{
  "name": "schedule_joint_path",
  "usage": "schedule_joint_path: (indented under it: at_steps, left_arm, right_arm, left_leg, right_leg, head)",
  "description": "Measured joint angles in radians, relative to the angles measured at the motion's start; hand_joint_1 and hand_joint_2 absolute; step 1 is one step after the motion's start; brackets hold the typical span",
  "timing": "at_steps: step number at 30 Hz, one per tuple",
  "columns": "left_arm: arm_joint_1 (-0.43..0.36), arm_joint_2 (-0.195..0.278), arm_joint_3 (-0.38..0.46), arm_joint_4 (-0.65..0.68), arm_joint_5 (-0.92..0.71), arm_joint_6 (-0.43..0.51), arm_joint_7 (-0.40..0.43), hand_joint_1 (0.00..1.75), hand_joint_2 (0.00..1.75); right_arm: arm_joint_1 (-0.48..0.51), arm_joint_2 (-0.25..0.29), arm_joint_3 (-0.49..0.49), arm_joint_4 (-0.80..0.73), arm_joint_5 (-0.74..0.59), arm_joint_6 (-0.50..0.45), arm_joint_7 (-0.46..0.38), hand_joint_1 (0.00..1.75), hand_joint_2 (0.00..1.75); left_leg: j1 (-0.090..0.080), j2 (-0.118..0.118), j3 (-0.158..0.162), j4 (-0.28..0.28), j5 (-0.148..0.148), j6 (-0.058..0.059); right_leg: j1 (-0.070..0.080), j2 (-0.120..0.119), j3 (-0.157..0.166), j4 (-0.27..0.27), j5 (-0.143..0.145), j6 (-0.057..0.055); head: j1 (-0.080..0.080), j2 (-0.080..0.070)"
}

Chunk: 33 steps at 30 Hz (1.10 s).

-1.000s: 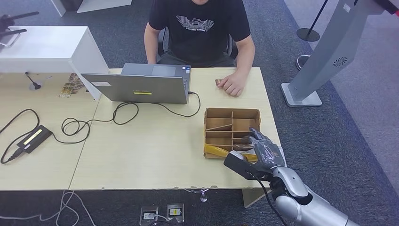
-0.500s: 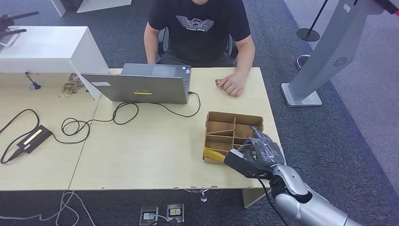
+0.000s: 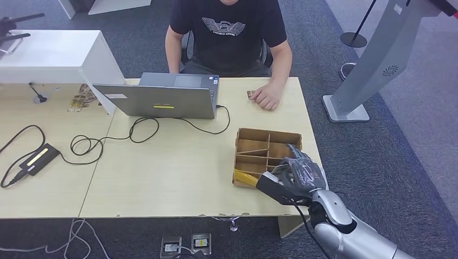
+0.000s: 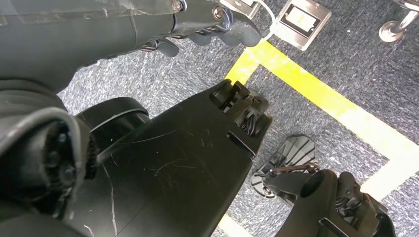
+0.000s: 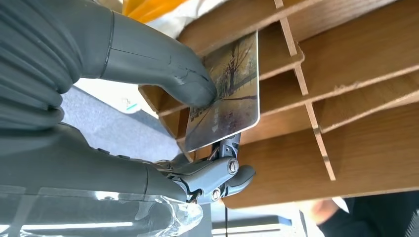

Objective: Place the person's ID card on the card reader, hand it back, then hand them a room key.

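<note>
My right hand (image 3: 300, 172) hovers over the near right corner of a brown divided box (image 3: 268, 133) on the wooden desk. In the right wrist view its thumb (image 5: 163, 64) and fingers pinch a picture-printed room key card (image 5: 230, 98) just above the box's dividers (image 5: 316, 143). A seated person rests a hand (image 3: 267, 97) on the desk's far edge, with a small card-like thing (image 3: 250, 94) by the fingers. The black power adapter (image 3: 39, 157) lies far left. My left hand (image 4: 232, 27) hangs over the carpet with its fingers loosely out, holding nothing.
An open laptop (image 3: 162, 101) stands between me and the person, with black cables (image 3: 108, 141) trailing across the desk. A yellow item (image 3: 246, 176) lies in the box's near compartment. A white cabinet (image 3: 59, 54) sits at the back left, and a grey stand (image 3: 372, 65) on the right.
My right hand has lifted slightly with the card in its pinch. The brown box has been nudged and now sits a little skewed.
</note>
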Motion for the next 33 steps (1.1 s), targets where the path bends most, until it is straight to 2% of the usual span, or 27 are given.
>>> schedule_joint_path:
  at_steps: [4, 7, 15, 20, 28, 33]
  left_arm:
    - [0.000, -0.001, 0.000, 0.000, -0.010, 0.000, 0.001, 0.00, 0.00]
    - [0.000, -0.002, 0.000, 0.000, -0.017, 0.000, 0.004, 0.00, 0.00]
    - [-0.001, -0.012, 0.000, -0.004, -0.030, 0.000, 0.009, 0.00, 0.00]
    - [0.000, -0.020, 0.000, -0.007, -0.040, 0.000, 0.011, 0.00, 0.00]
    - [-0.002, -0.028, -0.001, -0.008, -0.064, 0.000, 0.011, 0.00, 0.00]
    - [-0.005, -0.035, -0.001, -0.009, -0.075, 0.000, 0.011, 0.00, 0.00]
  right_arm:
    - [-0.026, 0.001, 0.000, -0.008, 0.086, -0.076, 0.013, 1.75, 1.75]
    - [-0.060, 0.001, -0.005, -0.036, 0.139, -0.097, 0.028, 1.75, 1.75]
    - [-0.158, 0.015, -0.060, -0.136, 0.251, -0.019, 0.042, 1.75, 1.75]
    - [-0.173, 0.037, -0.095, -0.168, 0.262, 0.030, 0.036, 1.75, 1.75]
    - [-0.173, 0.068, -0.127, -0.151, 0.238, 0.070, 0.015, 1.75, 1.75]
    - [-0.174, 0.089, -0.148, -0.092, 0.217, 0.061, -0.010, 1.75, 1.75]
  left_leg:
    - [0.000, 0.000, 0.000, 0.000, 0.000, 0.000]
    - [0.000, 0.000, 0.000, 0.000, 0.000, 0.000]
    - [0.000, 0.000, 0.000, 0.000, 0.000, 0.000]
    - [0.000, 0.000, 0.000, 0.000, 0.000, 0.000]
    - [0.000, 0.000, 0.000, 0.000, 0.000, 0.000]
    - [0.000, 0.000, 0.000, 0.000, 0.000, 0.000]
  right_leg:
    - [0.000, 0.000, 0.000, 0.000, 0.000, 0.000]
    - [0.000, 0.001, 0.000, 0.000, 0.000, 0.000]
    - [0.000, 0.000, 0.000, 0.000, 0.000, 0.000]
    - [0.000, 0.000, 0.000, 0.000, 0.000, 0.000]
    - [0.000, 0.000, 0.000, 0.000, 0.000, 0.000]
    - [0.000, 0.000, 0.000, 0.000, 0.000, 0.000]
  head:
    - [0.000, 0.000]
    - [0.000, 0.000]
    - [0.000, 0.000]
    - [0.000, 0.000]
    - [0.000, 0.000]
    - [0.000, 0.000]
